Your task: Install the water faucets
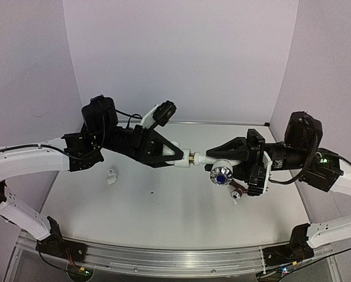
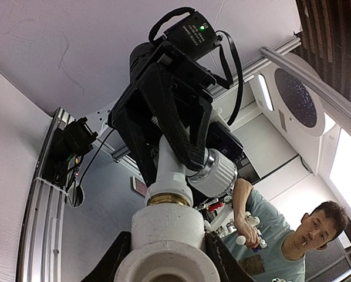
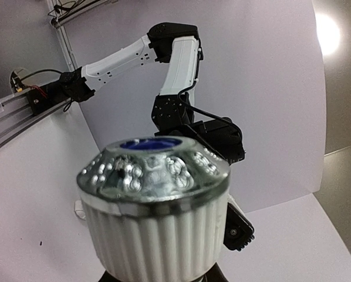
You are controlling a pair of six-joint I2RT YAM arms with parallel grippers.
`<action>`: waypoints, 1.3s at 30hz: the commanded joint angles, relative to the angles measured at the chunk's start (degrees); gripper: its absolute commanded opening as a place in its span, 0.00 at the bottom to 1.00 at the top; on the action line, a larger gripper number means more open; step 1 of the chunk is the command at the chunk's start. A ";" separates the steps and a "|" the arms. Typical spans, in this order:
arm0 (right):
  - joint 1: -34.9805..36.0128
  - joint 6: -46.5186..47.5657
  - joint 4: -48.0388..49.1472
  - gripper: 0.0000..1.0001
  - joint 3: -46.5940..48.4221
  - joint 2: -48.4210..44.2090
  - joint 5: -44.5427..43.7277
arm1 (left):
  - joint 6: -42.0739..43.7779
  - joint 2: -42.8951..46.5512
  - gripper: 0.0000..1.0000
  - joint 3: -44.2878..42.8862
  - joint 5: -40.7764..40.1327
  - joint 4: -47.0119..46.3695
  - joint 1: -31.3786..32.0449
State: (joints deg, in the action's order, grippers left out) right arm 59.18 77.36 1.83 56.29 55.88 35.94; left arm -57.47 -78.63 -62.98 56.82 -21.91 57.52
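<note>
Pinching in from both sides, the left gripper [image 1: 176,155] has its fingers [image 2: 118,264] closed to a narrow gap on a white pipe fitting [image 2: 166,247], the pads pressed against its round wall. The right gripper [image 1: 209,154] is likewise drawn nearly closed, its jaws clamped on the white body of the water faucet [image 2: 174,167].

Both parts hang in the air above the middle of the table [image 1: 164,223], held end to end between the two arms. The faucet's brass threaded end [image 1: 192,157] sits at the mouth of the fitting and touches it; how far it has gone in I cannot tell. The round silvery knob [image 3: 155,176] with its blue centre faces the near edge in the top view. It fills the right wrist view and blocks sight of the right fingers there.

On the table a small white piece [image 1: 112,176] lies near the left arm's wrist, well apart from the held parts. Beneath the right gripper shows a small brownish-and-white part [image 1: 237,194], too small to identify; whether it lies on the table or hangs from the arm I cannot tell. A metal rail [image 1: 164,258] runs along the near edge. In the left wrist view a person [image 2: 304,235] stands beyond the table, holding something in one hand.
</note>
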 commanded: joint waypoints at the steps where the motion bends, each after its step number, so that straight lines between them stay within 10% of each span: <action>1: 0.03 -10.51 11.41 0.00 -1.22 0.64 -2.04 | 2.28 0.33 0.00 -2.61 0.08 -1.60 0.58; 39: 0.43 -63.46 24.95 0.00 0.00 5.54 -10.77 | 13.13 4.53 0.00 -1.05 -5.37 -0.30 1.02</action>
State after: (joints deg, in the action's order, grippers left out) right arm 59.57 31.46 17.67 54.46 59.57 35.18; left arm -55.77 -74.26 -63.72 54.00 -18.96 56.62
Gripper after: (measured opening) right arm 0.206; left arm 0.374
